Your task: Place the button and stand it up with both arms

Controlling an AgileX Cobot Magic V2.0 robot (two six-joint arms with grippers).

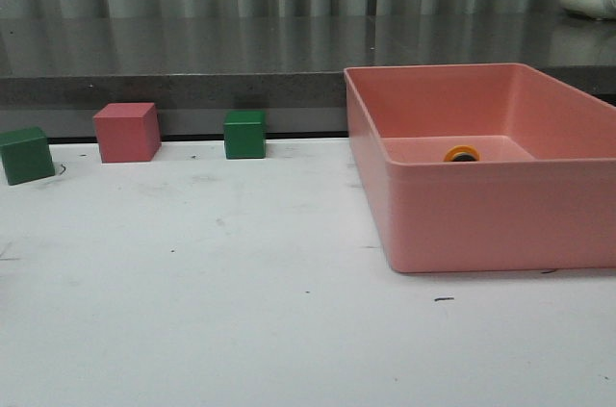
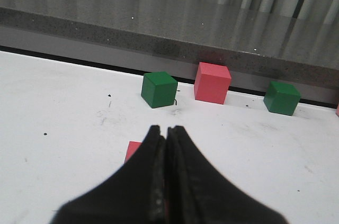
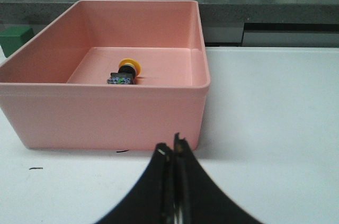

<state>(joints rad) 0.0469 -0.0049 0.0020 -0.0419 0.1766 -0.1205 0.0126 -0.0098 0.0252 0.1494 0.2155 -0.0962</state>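
Note:
The button lies on its side on the floor of the pink bin, its yellow cap toward the bin's back wall. In the front view only its yellow cap shows over the front wall of the bin. My right gripper is shut and empty, above the white table in front of the bin's near corner. My left gripper is shut and empty, over the table on the left side, well away from the bin. Neither arm shows in the front view.
Two green cubes and a pink cube stand along the table's back edge by the grey ledge. A flat red piece lies on the table partly under my left gripper.

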